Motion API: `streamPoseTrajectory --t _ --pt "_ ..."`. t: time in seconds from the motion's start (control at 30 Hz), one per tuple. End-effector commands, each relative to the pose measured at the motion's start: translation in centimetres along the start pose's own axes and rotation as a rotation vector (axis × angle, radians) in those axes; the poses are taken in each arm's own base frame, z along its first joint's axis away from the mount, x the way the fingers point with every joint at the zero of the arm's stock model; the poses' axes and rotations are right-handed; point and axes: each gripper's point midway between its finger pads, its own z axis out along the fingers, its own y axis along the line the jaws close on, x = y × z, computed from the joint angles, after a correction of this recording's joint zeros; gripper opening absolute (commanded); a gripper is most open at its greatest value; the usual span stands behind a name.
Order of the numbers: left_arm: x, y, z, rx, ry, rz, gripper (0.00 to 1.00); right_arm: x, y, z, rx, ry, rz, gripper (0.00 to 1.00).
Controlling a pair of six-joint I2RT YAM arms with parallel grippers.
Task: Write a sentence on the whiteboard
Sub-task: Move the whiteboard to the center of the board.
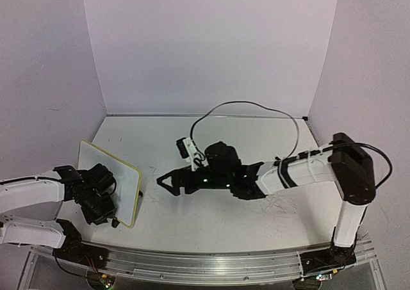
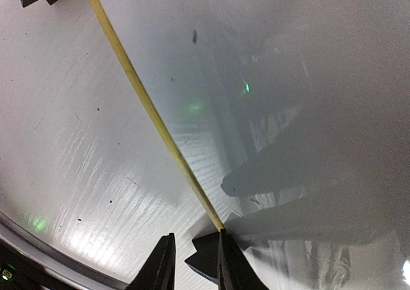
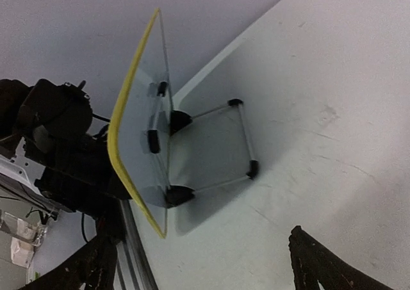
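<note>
Currently in hand: the right gripper (image 1: 163, 182) (image 3: 198, 251) points at the whiteboard (image 1: 112, 171) (image 3: 138, 162) with its jaws spread wide and nothing between them. No marker shows in any view, so I judge that no stroke can be made until a pen is in that gripper.
Whiteboard: it stands tilted on the left part of the table (image 1: 211, 219), on its wire stand (image 3: 246, 136), with its face toward the left arm. No writing can be made out on it.
Left gripper (image 1: 96, 200) (image 2: 194, 239): it sits in front of the board at the near lower corner, jaws close together by the yellow rim (image 2: 147, 104). Whether they truly pinch the rim I cannot tell.
Doing it well: the board should be braced from behind before any tip touches it, since a tilted board on thin legs would likely slide or tip under pressure. Strokes should be light and square to the face, starting near the far upper corner so the whole line fits.
Edges: the board's near corner is close to the rail (image 1: 211, 261) at the front of the table. The stand's black feet reach out toward the right gripper and could be caught by a low approach.
Open room: bare table lies between the right gripper and the board, and more behind them toward the back wall (image 1: 211, 47). The cable (image 1: 256, 105) loops above the right arm.
</note>
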Motion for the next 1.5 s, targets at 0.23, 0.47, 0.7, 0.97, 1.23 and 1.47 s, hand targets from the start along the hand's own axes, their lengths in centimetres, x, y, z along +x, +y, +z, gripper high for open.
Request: streamPoseTrajectory --t 0.23,0.47,0.7,0.97,1.23,1.47 --pt "-1.1 -8.7 -1.2 0.390 -0.046 0.012 0.26 -0.3 8.2 7.7 -0.278 -0.053 0.054 0.76" --pt "-1.1 -8.8 -1.3 0.396 -0.052 0.038 0.26 0.6 7.6 10.8 -0.238 -0.042 0.078 0.47" --pt "-0.7 -11.0 -2.7 0.502 -0.044 0.117 0.28 -0.8 4.3 10.2 -0.137 -0.061 0.052 0.01" --pt "-1.2 -15.6 -4.0 0.607 -0.067 0.239 0.34 -1.6 -2.0 8.4 -0.120 0.008 0.053 0.00" --pt "-0.9 -14.6 -4.6 0.636 -0.111 0.298 0.61 -2.0 -5.0 7.2 -0.146 0.069 0.051 0.00" --pt "-0.2 -15.6 -6.2 0.677 -0.177 0.446 0.76 -2.4 -6.0 6.7 -0.190 0.100 0.059 0.00"
